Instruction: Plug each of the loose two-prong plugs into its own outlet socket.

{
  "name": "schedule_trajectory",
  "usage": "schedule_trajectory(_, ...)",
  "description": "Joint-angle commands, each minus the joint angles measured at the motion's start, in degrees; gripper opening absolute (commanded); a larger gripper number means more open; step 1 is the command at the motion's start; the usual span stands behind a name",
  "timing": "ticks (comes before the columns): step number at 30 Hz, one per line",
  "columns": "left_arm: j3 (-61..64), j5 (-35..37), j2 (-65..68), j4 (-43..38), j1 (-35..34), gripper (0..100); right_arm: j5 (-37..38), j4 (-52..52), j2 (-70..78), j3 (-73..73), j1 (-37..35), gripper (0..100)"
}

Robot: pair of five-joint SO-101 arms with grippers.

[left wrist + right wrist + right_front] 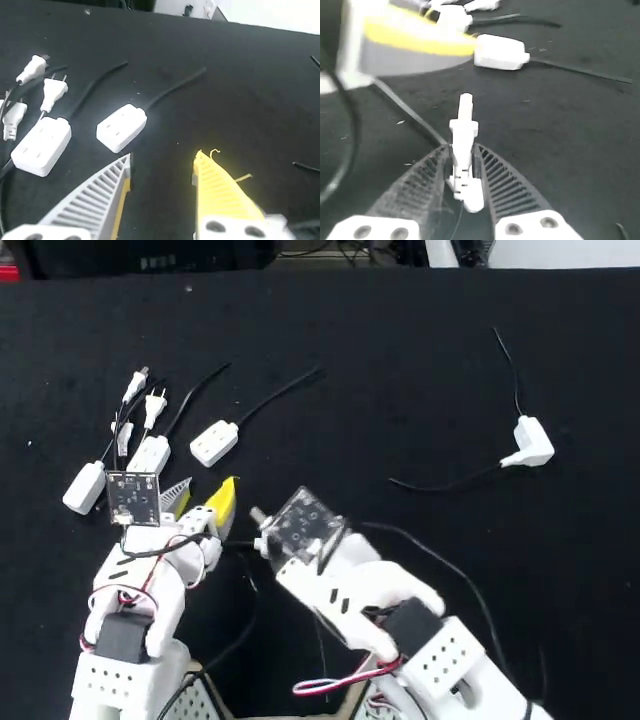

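My right gripper (463, 149) is shut on a small white two-prong plug (462, 135), its prongs pointing away from the fingers; in the high view this gripper (260, 523) sits low over the mat, just right of the left gripper. My left gripper (162, 161) is open, with one grey finger and one yellow finger (222, 499), a short way in front of a white outlet socket (121, 127) on a black cord. A second socket (41, 145) lies beside it, and a third (83, 487) further left. Loose white plugs (54, 90) (32, 67) lie beyond the sockets.
A white angled plug (530, 443) with a thin black cord lies far right on the black mat (380, 360). Black cords run from the sockets toward the back. The arms' own cables trail near the front edge.
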Motion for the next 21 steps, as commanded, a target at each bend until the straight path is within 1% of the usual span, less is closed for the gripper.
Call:
schedule_trajectory(1,-3.1,0.2,-0.1,0.4,4.8,20,-0.4,-6.4,5.8,-0.7,-4.0,1.1)
schedule_trajectory(3,-1.9,-0.9,-0.2,0.0,7.1,20,-0.4,-7.7,7.9,-2.0,-4.2,1.1)
schedule_trajectory(5,-0.6,-3.3,-0.4,-0.2,7.5,20,-0.5,-7.0,8.7,-3.9,-4.1,1.1)
schedule_trajectory(7,0.7,-4.0,-0.4,-0.3,7.3,20,-0.5,-4.8,8.0,-6.5,-4.3,1.1)
schedule_trajectory(10,0.9,-3.9,-0.4,-0.3,7.3,20,-0.5,-3.0,6.5,-9.5,-4.2,1.1)
schedule_trajectory(21,0.7,-4.0,-0.4,-0.2,6.7,20,-0.5,-2.5,6.2,-9.3,-3.3,1.1)
